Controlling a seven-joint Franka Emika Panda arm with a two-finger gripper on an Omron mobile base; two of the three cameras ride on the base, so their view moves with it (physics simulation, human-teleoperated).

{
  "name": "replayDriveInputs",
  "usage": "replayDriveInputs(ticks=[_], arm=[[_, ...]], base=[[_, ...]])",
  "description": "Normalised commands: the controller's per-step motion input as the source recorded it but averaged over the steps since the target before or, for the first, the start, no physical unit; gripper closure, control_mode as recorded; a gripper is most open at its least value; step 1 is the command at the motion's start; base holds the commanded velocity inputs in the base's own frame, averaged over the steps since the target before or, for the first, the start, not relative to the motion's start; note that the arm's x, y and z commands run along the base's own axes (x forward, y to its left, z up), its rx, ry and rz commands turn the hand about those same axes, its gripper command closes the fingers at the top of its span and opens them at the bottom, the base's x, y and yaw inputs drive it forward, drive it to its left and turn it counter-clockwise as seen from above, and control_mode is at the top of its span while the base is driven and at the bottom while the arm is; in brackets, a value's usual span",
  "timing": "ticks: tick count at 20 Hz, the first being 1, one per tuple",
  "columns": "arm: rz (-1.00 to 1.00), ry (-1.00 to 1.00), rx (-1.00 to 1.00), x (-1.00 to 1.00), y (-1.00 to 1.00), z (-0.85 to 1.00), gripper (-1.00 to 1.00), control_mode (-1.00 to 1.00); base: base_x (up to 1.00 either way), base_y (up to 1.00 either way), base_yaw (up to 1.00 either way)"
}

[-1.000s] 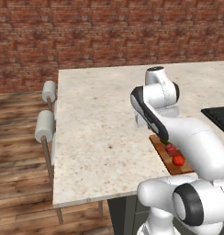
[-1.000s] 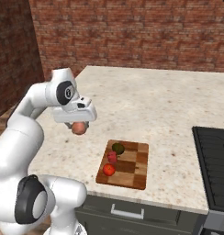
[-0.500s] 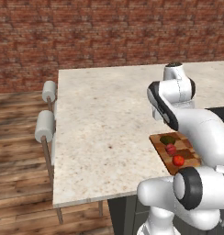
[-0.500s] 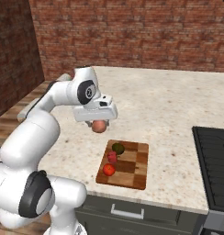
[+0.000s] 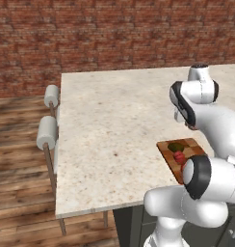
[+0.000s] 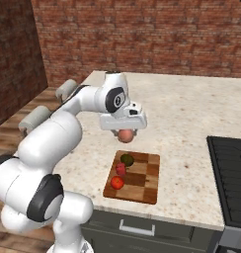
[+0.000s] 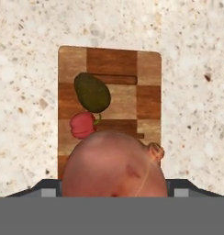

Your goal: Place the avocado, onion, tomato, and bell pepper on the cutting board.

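The claw (image 6: pixel 125 132) is clenched on the onion (image 6: pixel 125 136), a smooth, pale pinkish-tan ball that hangs in the air above the far end of the cutting board (image 6: pixel 144 180). In the hand view the onion (image 7: pixel 114 165) bulges large and round at the bottom, its skin faintly streaked with a thin pale line and a small reddish mark, with a little knob at its right shoulder.

The cutting board (image 7: pixel 148 92) is a flat rectangle with rounded corners, made of light and dark brown wooden blocks in a checker pattern. It lies on a speckled, cream stone table (image 6: pixel 191 113) near the front edge. On the board rest three things. The avocado (image 7: pixel 92 92) is a matte, dark olive egg shape lying toward the far end. Just beside it, touching or nearly so, sits the bell pepper (image 7: pixel 82 125), a crimson, lobed, blocky piece with a short green stem. The tomato (image 6: pixel 117 183), a glossy orange-red ball, sits nearer the front corner of the board.

From the left base view the board (image 5: pixel 168 155) peeks out behind the white arm, with the avocado (image 5: pixel 175 146) and pepper (image 5: pixel 179 157) on it. A rough red brick wall (image 6: pixel 157 34) rises behind the table, and a dark ribbed stovetop (image 6: pixel 231 183) lies to the right.
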Motion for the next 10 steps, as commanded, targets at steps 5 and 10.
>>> replayDriveInputs(ticks=[5,10], arm=[[0.01,0.0,0.11,0.11,-0.51,-0.18,1.0,-1.0],[0.02,0.0,0.17,0.0,-0.37,-0.28,1.0,-1.0]], base=[[0.0,0.0,0.0],[0.0,0.0,0.0]])
